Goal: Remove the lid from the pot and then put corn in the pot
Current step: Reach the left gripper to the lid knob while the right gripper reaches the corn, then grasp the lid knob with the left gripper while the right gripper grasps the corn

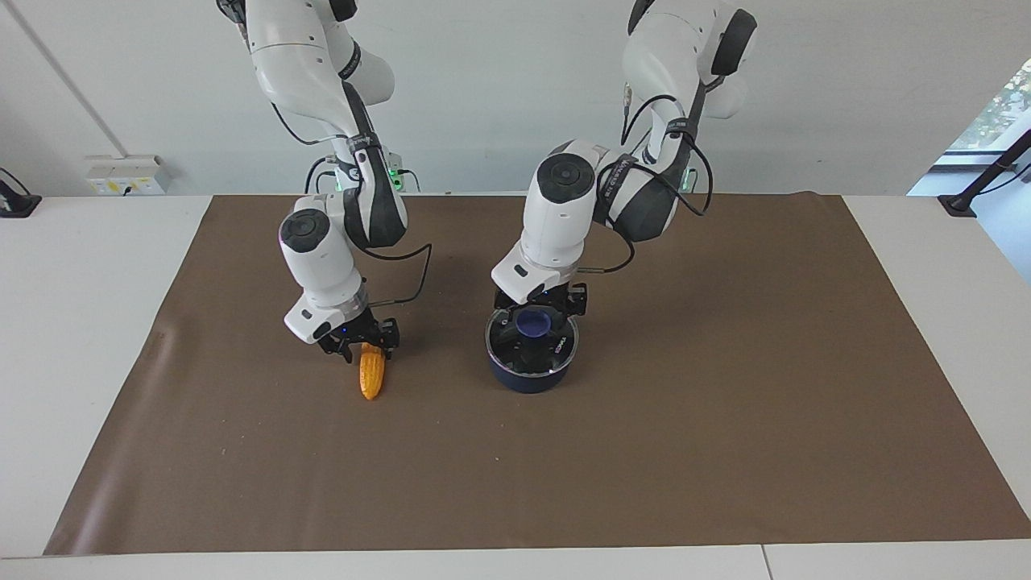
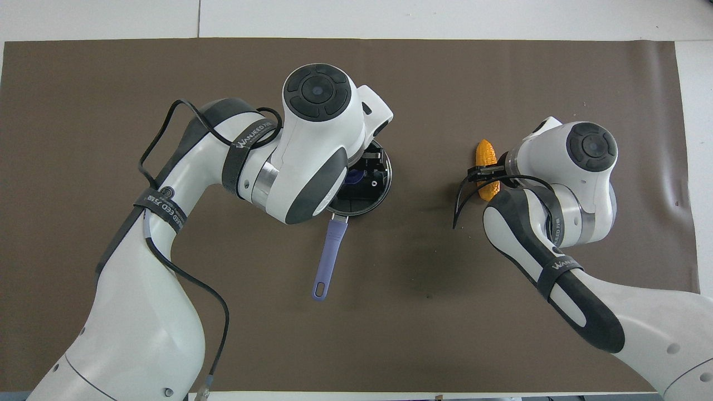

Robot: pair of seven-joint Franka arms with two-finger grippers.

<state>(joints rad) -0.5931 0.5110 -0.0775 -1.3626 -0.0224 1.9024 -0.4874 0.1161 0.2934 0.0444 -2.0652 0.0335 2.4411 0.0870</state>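
Your left claw (image 1: 538,310) is low over the pot (image 1: 532,361), right at the blue knob of the lid (image 1: 532,342), which sits on the pot; you cannot tell from here whether it has clenched the knob. The pot stands mid-counter on the brown mat (image 1: 725,403), its blue handle (image 2: 328,259) pointing back toward the robots. Your right claw (image 1: 360,338) is down at the corn (image 1: 371,370), fingers either side of the cob's middle; whether it is grasping is unclear. The corn lies on the mat toward the right arm's end, well apart from the pot.
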